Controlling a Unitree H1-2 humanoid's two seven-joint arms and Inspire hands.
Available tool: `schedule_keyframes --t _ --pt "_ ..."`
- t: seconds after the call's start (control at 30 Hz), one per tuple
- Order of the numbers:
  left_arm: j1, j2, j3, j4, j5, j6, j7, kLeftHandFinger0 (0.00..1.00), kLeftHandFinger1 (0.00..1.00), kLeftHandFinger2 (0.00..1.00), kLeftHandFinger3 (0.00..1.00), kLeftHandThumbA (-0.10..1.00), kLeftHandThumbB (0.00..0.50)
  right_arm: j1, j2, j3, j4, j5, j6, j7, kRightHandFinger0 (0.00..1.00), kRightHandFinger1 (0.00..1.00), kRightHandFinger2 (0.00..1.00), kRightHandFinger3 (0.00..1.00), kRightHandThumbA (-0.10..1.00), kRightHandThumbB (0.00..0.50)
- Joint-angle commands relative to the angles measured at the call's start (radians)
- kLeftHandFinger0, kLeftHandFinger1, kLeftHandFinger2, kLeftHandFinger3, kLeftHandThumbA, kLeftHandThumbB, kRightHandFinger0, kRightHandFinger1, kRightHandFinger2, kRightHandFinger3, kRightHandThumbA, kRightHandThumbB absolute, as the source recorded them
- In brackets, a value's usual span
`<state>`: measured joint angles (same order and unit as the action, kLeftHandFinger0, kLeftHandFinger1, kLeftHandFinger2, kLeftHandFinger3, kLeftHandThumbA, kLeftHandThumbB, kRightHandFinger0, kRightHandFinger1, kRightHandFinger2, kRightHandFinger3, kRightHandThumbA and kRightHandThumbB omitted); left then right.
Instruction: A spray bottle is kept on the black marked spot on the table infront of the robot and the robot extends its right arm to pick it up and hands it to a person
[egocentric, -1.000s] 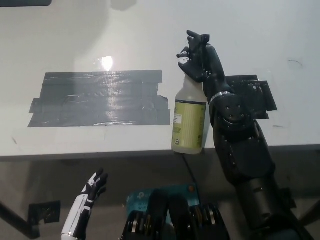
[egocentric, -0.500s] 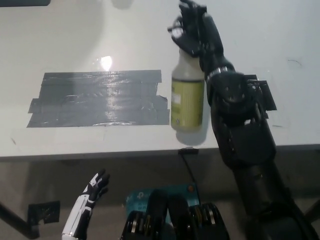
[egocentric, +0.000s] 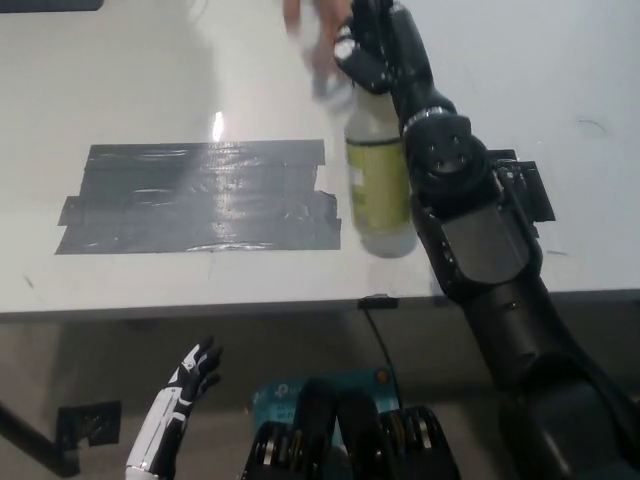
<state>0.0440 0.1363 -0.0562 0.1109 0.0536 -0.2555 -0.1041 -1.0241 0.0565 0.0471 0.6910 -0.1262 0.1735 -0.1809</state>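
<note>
My right hand (egocentric: 378, 50) grips the spray bottle (egocentric: 379, 180) at its neck, held above the tabletop (egocentric: 120, 90) just right of the black tape patch (egocentric: 195, 197). A person's blurred hand (egocentric: 318, 30) nears the bottle top. My left hand (egocentric: 185, 385) hangs below the tabletop edge, fingers spread.

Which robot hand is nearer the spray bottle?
Right. The black right hand grips the spray bottle at its top; the white left hand hangs below the table edge.
</note>
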Motion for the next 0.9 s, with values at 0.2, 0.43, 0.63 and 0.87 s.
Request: schedule_keyframes --t 0.2,0.43,0.63,0.87 --pt "-0.009 0.014 -0.005 -0.039 0.001 0.009 -0.016 0.95 1.0 0.93 1.0 1.0 0.379 -0.153 -0.024 -0.001 0.145 -0.038 -0.262 -0.104 0.13 0.58 0.95 0.82 -0.1 0.144" --pt "-0.014 0.019 -0.009 -0.037 0.017 0.005 -0.017 0.92 0.97 0.91 1.0 1.0 0.345 -0.183 -0.015 -0.035 0.107 0.009 -0.211 -0.071 0.0 0.46 0.93 0.96 -0.1 0.107" --pt "-0.015 0.023 -0.012 -0.041 0.021 0.004 -0.016 0.89 0.95 0.9 1.0 1.0 0.345 -0.182 -0.011 -0.037 0.054 -0.001 -0.212 -0.081 0.06 0.5 0.98 1.0 -0.09 0.187" --pt "-0.016 0.026 -0.014 -0.038 0.017 0.008 -0.019 0.88 0.94 0.89 1.0 1.0 0.357 -0.133 -0.038 0.015 -0.037 0.02 -0.253 0.074 1.0 1.0 1.0 1.0 0.69 0.477"
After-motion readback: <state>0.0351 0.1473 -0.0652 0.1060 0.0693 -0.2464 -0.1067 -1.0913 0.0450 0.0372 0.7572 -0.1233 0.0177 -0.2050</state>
